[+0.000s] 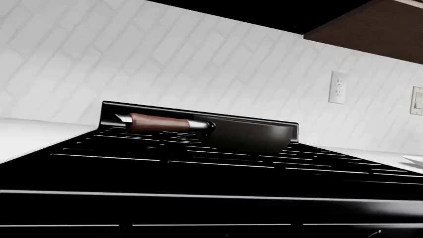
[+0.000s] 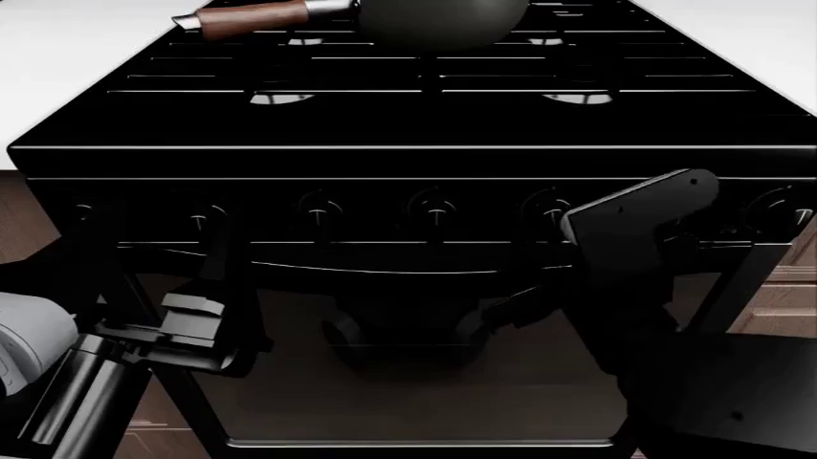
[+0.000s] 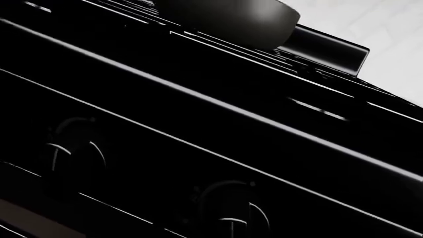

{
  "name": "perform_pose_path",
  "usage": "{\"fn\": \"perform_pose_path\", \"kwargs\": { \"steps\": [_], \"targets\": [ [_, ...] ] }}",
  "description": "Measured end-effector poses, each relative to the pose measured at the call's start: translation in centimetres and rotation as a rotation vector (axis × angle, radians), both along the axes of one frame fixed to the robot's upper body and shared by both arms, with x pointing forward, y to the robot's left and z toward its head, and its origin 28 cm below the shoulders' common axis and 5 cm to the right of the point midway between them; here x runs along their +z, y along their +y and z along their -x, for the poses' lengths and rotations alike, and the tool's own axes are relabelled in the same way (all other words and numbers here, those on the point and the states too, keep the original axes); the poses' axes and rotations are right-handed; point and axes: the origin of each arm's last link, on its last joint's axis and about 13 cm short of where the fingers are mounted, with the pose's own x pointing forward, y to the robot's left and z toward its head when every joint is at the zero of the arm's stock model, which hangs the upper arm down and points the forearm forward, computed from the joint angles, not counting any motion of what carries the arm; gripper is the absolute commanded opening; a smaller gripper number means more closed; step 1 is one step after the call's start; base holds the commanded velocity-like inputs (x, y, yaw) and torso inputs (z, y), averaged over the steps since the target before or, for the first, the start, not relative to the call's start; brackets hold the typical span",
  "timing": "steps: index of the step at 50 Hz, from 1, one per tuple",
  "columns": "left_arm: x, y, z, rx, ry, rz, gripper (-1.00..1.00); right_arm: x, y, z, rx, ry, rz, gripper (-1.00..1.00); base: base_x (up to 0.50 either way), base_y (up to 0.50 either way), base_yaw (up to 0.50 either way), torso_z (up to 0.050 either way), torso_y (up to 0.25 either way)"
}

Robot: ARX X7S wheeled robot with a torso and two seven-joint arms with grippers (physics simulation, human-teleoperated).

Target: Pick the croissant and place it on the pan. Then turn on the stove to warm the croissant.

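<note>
Seemingly the knob step is coming up; the stove (image 2: 422, 124) is filling the head view, the pan (image 2: 441, 21) sitting at twelve o'clock; the croissant is not showing anywhere; neither gripper's jaw spacing is readable; the nearest knob (image 3: 231, 208) needs gripping.

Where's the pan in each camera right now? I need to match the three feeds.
Head view: the pan sits at the top centre on the stove's rear grates, handle pointing to the picture's left.
Left wrist view: the pan is mid-frame, right of centre, against the stove's back rail.
Right wrist view: only the pan's dark bowl shows, at the top edge.
Shared landmark: the stove grates under it.
</note>
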Motion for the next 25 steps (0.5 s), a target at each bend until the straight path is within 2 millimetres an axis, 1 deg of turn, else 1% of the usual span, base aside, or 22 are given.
{"fn": "perform_pose_path", "kwargs": {
  "steps": [9, 25],
  "targets": [
    [0.0, 0.0, 0.1, 0.0, 0.0, 0.0, 1.0, 0.7, 0.2, 0.4, 0.03, -0.032, -0.023, 1.0, 0.0, 0.0, 0.0, 0.0, 0.0],
    [0.2, 0.0, 0.2, 0.004, -0.007, -0.001, 1.0, 1.6, 0.0, 1.7, 0.019, -0.086, -0.057, 1.0, 0.0, 0.0, 0.0, 0.0, 0.0]
  ]
}}
